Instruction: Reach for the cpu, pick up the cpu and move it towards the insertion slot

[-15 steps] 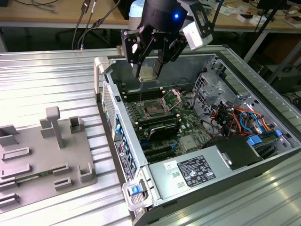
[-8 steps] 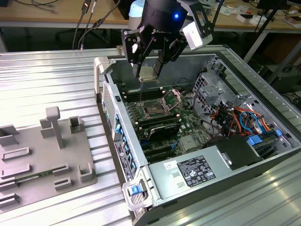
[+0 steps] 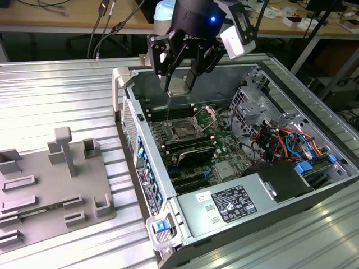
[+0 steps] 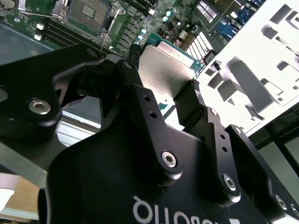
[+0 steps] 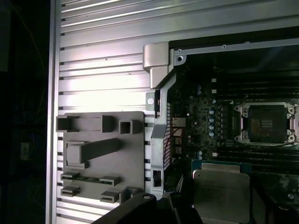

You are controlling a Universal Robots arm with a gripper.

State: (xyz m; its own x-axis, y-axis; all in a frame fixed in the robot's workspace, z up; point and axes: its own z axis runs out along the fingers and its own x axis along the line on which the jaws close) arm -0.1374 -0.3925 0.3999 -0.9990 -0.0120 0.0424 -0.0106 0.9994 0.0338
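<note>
My black gripper [image 3: 180, 85] hangs over the open computer case, shut on the cpu [image 3: 179, 84], a thin square chip with a pale silvery top. In the second wrist view the cpu [image 4: 164, 69] sits clamped between the two black fingers [image 4: 189, 100]. The first wrist view shows the cpu [image 5: 221, 193] edged in green, held above the motherboard. The insertion slot [image 3: 183, 129], a dark square socket with a silver frame, lies on the board below and slightly toward the exterior view's right and back of the gripper. It also appears as the insertion slot [image 5: 267, 123] and the insertion slot [image 4: 91, 12] in both wrist views.
The grey case wall [image 3: 137, 140] with its pale corner bracket [image 3: 119, 75] stands just to the exterior view's left of the gripper. A grey plastic tray [image 3: 50, 185] with raised blocks lies on the ribbed metal table. Drive cage and coloured cables [image 3: 280, 140] fill the case's right side.
</note>
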